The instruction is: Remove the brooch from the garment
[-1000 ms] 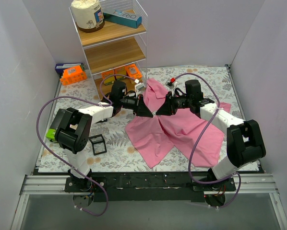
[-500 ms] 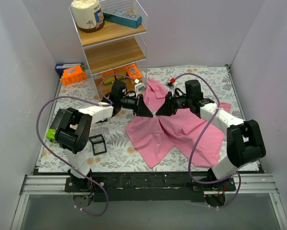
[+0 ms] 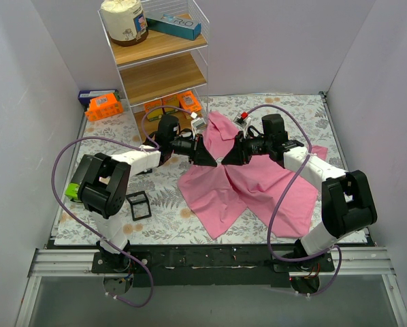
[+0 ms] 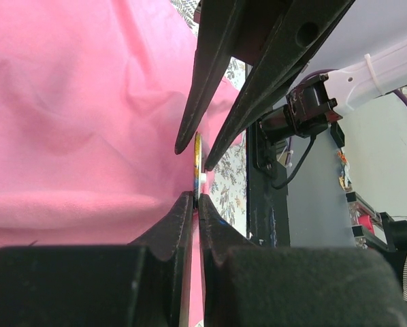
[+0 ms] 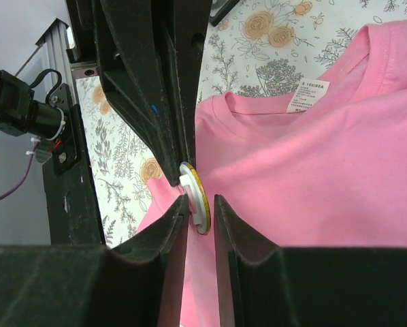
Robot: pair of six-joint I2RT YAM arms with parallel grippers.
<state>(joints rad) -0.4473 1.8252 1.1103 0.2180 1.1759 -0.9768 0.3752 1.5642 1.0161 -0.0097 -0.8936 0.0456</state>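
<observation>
The pink T-shirt lies crumpled on the floral cloth. Both grippers meet tip to tip over its upper middle. My left gripper is shut on the thin edge of the brooch. In the right wrist view the brooch is a small white disc with a gold rim, standing on edge against the pink fabric. My right gripper straddles it, slightly open: one finger is at the white face, and a narrow gap shows on the rim side. From above, a small white bit of the brooch shows between the left gripper and the right gripper.
A wire shelf with wooden boards stands at the back, a jar on top. Orange crates sit at the back left. A small black square frame lies near the left arm. The white collar label shows on the shirt.
The right gripper has closed very slightly. The left gripper and the shirt look the same.
</observation>
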